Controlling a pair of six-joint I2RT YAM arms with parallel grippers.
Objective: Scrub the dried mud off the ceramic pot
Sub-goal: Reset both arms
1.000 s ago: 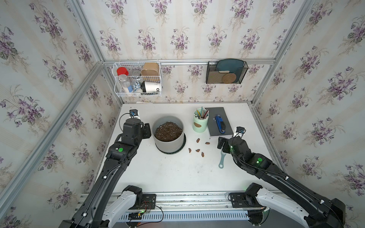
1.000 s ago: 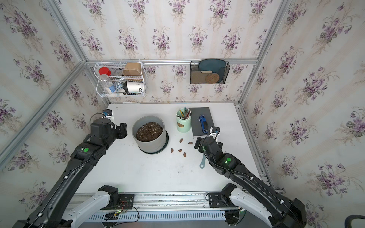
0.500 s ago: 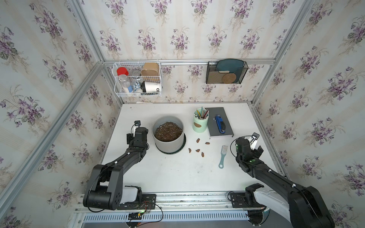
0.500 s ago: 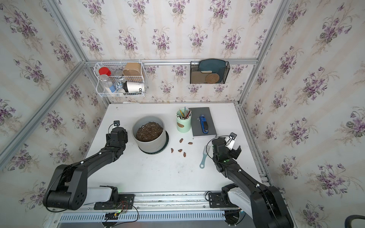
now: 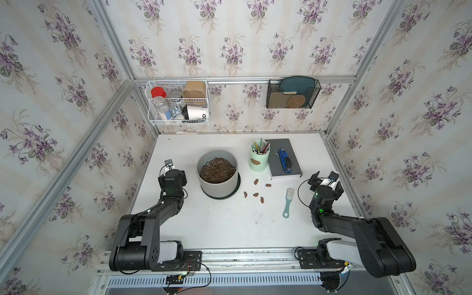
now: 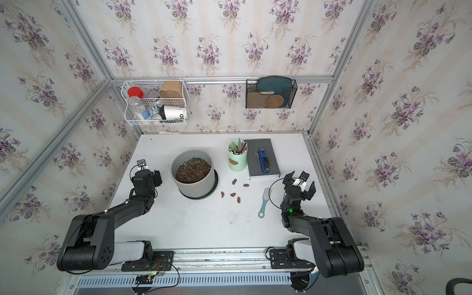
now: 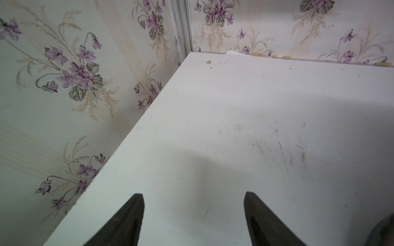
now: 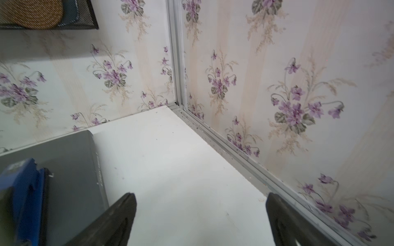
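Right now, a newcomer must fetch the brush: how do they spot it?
Find the grey book at the back right of the table. In front of it, right of the reddish-brown mud blobs, lies the brush. Only it is long and slim: pale teal handle, white bristles, a ring at its end.

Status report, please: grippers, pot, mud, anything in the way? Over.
Open, empty: left gripper, right gripper. Upright ceramic pot; dried mud lies on table beside it. Brush unheld; nothing blocking.
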